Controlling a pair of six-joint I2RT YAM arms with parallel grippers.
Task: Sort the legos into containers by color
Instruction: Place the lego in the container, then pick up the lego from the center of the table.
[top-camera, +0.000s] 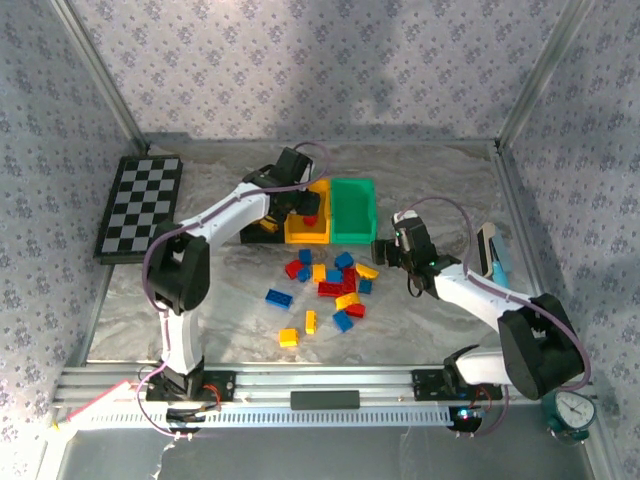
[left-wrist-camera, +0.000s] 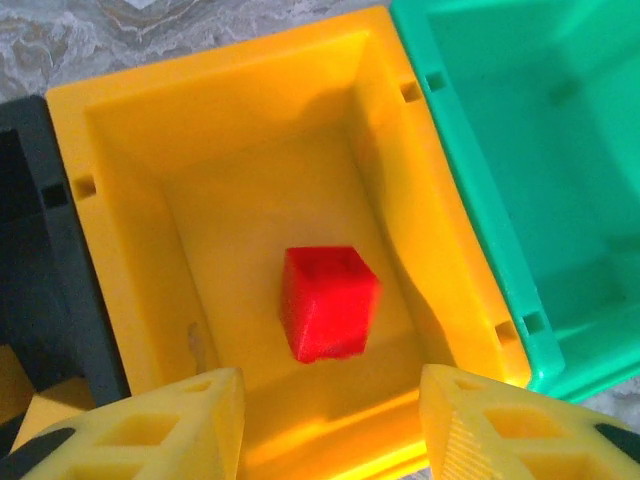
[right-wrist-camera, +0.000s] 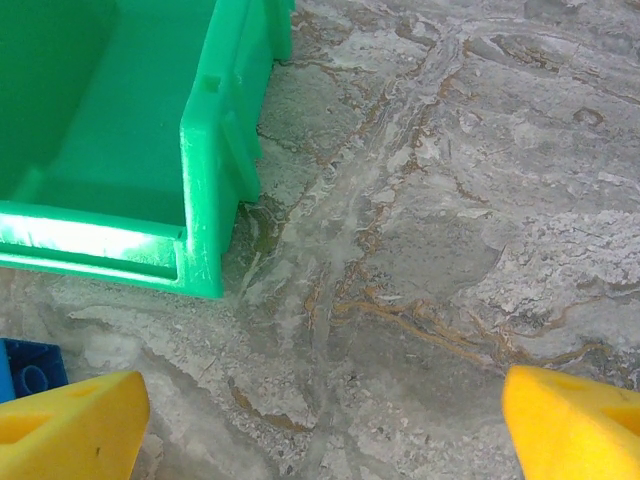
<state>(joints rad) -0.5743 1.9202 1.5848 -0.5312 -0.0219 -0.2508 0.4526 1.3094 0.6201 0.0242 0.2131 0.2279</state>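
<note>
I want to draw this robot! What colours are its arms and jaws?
Both the left arm and the right arm have white tubes between chunky black joints. A thin purple cable loops along each. The jaws are bright yellow wedges.

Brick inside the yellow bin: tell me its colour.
The brick is red, clearest in the left wrist view.

The right gripper hangs over the grey, brown-veined marbled table with its jaws spread wide, its yellow fingertips showing in the two bottom corners. The green bin sits upper left, its near corner resting on the table. A blue brick lies at the left edge, just beside the left-hand fingertip and near the bin's front wall.
</note>
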